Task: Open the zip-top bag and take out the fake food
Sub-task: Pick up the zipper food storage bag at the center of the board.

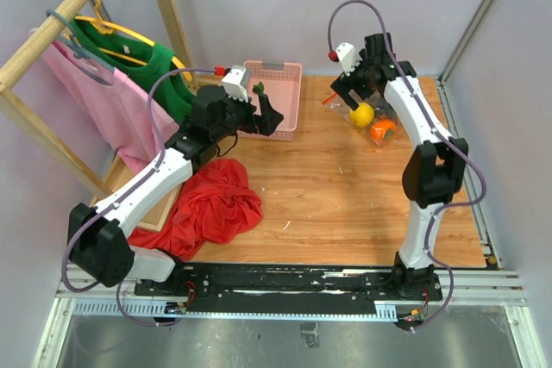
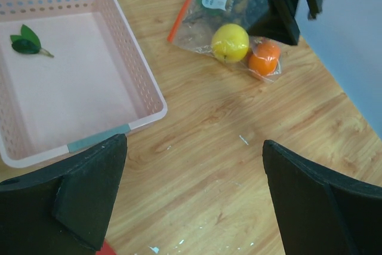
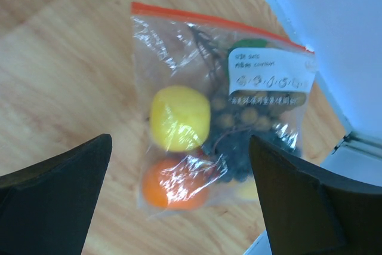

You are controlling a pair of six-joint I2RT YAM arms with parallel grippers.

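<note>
Clear crinkly zip-top plastic bag w/ an orange-red zip strip lies flat at the far right corner of the wooden tabletop, just right of the pink perforated plastic basket. We see the fake food inside it: a yellow plastic lemon, a round orange fruit touching it, and a dark bunch of small balls beside both. A white printed label sits on the bag's upper part; we can't read it.

Right tool hangs over the bag, released, fingers spread wide on either side of the fruit, nothing gripped; we can't tell if it touches the plastic. Left tool is likewise spread wide and empty, above bare wood near the basket's front corner, well apart from the bag.

A small green plastic leaf lies in the basket. A crumpled red cloth sits at the tabletop's near left.
</note>
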